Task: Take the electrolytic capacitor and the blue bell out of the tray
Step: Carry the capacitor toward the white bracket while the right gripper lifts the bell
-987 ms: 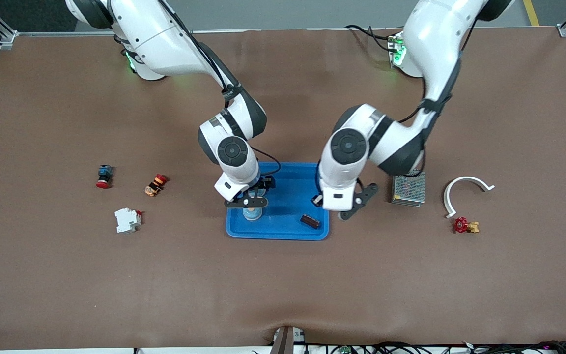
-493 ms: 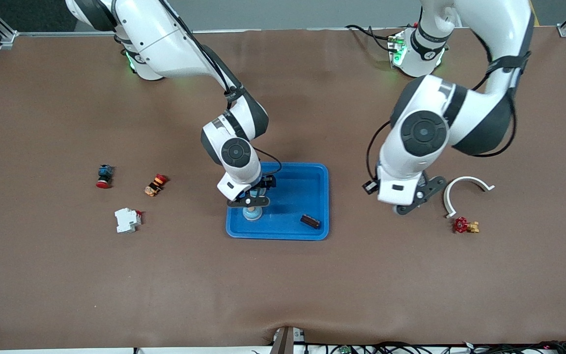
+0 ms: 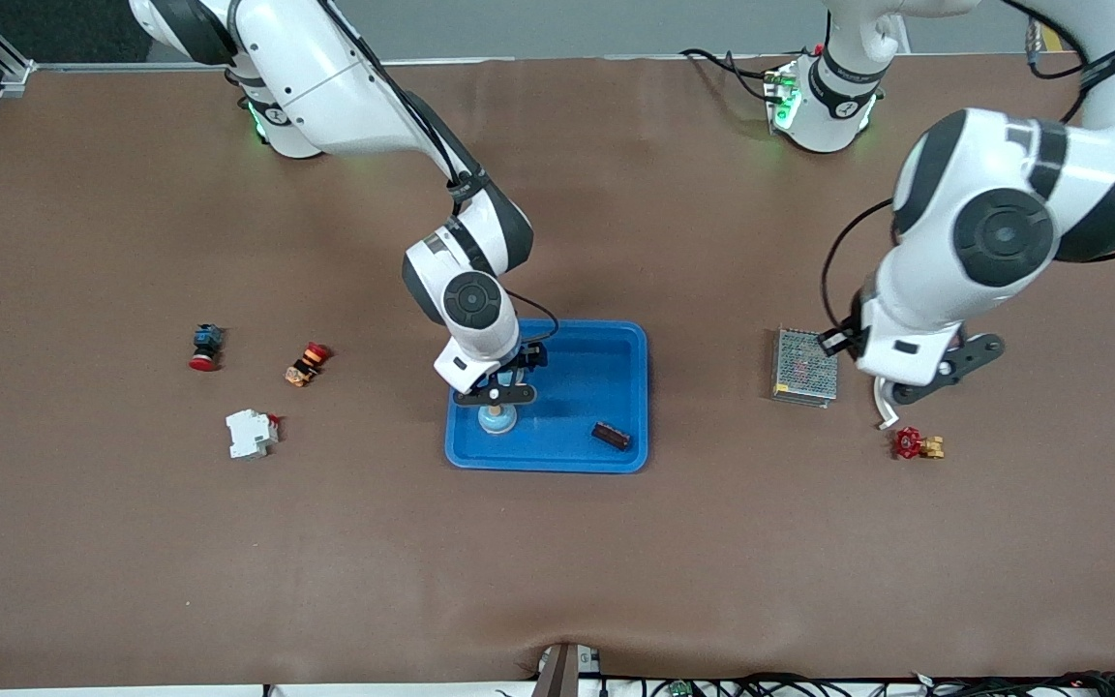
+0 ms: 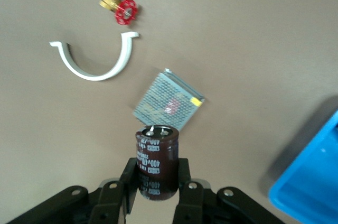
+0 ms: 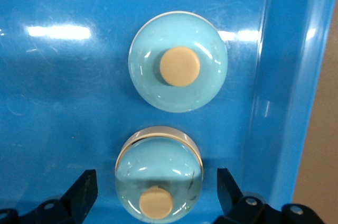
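My left gripper [image 3: 918, 385] is shut on the capacitor [image 4: 157, 160], a dark maroon cylinder with white print, with its fingers [image 4: 182, 174] pressed against the sides. It hangs over the table near the left arm's end, above a white curved clip [image 4: 95, 65]. The bell [image 3: 497, 419], a pale blue dome with a beige button, stands in the blue tray [image 3: 582, 387]. My right gripper [image 3: 495, 395] is open just above it, fingers well clear on either side of the bell [image 5: 158, 168]. A matching dome shape [image 5: 178, 61] shows on the shiny tray floor [image 5: 53, 102]; it is a second bell.
A small dark brown block [image 3: 611, 436] lies in the tray's corner. A metal mesh box [image 3: 805, 366] and a red-handled brass valve [image 3: 916, 444] lie near the left gripper. A white breaker [image 3: 251, 433] and two red push buttons [image 3: 204, 347] [image 3: 307, 363] lie toward the right arm's end.
The left arm has swung from beside the tray toward its own end of the table, carrying the capacitor. The right gripper has stayed open over the bell, shifting only slightly.
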`<state>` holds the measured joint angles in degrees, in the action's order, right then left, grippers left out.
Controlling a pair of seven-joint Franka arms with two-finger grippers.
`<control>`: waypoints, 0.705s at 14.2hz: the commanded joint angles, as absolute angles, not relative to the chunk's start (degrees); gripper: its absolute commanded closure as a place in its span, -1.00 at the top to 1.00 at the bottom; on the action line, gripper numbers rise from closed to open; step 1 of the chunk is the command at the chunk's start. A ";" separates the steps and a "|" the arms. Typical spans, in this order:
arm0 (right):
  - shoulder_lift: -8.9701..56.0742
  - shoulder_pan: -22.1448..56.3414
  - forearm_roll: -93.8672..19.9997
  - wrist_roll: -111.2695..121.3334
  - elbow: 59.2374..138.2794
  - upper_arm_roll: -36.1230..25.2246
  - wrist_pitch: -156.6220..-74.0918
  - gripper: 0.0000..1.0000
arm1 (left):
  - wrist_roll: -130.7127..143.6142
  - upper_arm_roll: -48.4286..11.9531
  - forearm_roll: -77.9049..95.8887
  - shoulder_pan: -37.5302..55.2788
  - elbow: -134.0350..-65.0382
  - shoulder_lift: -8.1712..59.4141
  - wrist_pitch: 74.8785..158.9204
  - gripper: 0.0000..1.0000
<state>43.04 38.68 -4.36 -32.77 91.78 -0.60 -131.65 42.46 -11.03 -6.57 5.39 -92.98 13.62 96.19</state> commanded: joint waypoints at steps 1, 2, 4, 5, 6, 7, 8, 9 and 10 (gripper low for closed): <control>43.95 39.37 -4.22 -32.96 91.14 -0.97 -132.80 1.00 | 36.41 -11.60 -6.68 0.90 -98.69 9.06 96.42 -1.00; 43.95 39.37 -4.22 -32.96 91.14 -0.97 -132.80 1.00 | 34.99 -11.51 -6.68 -0.08 -99.40 8.70 96.42 -1.00; 43.95 39.38 -4.22 -32.96 91.14 -0.97 -132.80 0.67 | 32.27 -11.51 -7.38 -2.36 -101.15 8.00 96.42 -1.00; 43.95 39.38 -4.22 -32.96 91.14 -0.97 -132.80 0.46 | 30.78 -11.51 -7.38 -3.68 -101.34 8.00 96.50 -1.00; 43.95 39.20 -4.22 -32.87 91.14 -0.97 -132.72 0.24 | 29.89 -11.51 -7.38 -4.39 -101.51 8.17 96.50 -1.00; 43.86 39.03 -4.22 -32.87 91.06 -0.97 -132.63 0.03 | 29.71 -11.51 -7.47 -4.66 -102.12 8.17 96.50 -1.00; 43.86 39.02 -4.22 -32.87 90.88 -0.97 -132.63 -0.16 | 29.71 -11.43 -7.47 -4.75 -102.82 8.17 96.76 -1.00; 43.86 39.02 -4.22 -32.87 90.70 -0.97 -132.63 -0.28 | 29.71 -11.34 -7.47 -4.75 -103.18 8.26 96.77 -1.00; 43.77 38.94 -4.22 -32.87 90.62 -0.97 -132.54 -0.30 | 29.71 -11.25 -7.56 -4.75 -104.14 8.35 97.20 -1.00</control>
